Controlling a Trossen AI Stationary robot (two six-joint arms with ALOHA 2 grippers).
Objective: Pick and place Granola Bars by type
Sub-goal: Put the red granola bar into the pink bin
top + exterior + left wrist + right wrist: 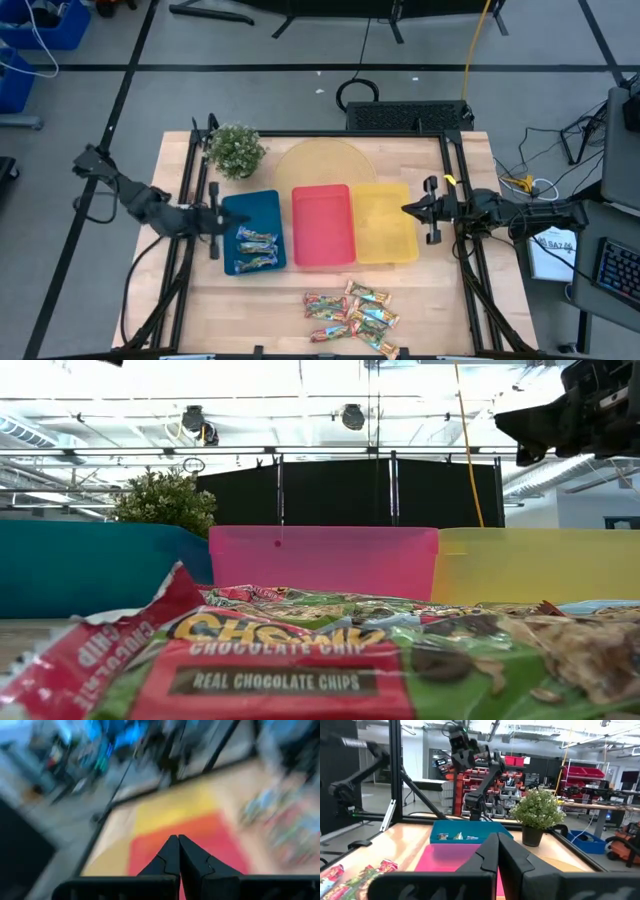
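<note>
Three blue-silver bars (256, 240) (257, 263) lie flat in the blue tray (270, 205). A pile of several bars (352, 312), red-green and orange-gold, rests on the table near its near edge. One red-green bar (280, 660) fills the low view's foreground. The red tray (322, 225) and the yellow tray (385, 222) hold nothing. My left gripper (226, 216) hovers shut over the blue tray's left edge, and its tips (178, 840) meet with nothing between them. My right gripper (408, 210), shut and empty (497, 837), hangs above the yellow tray's right edge.
A potted plant (236, 150) stands at the far left corner. A round wooden board (320, 165) lies behind the trays. Black frame rails (190, 200) (462, 230) run along both table sides. Bare wood shows left of the pile (240, 310).
</note>
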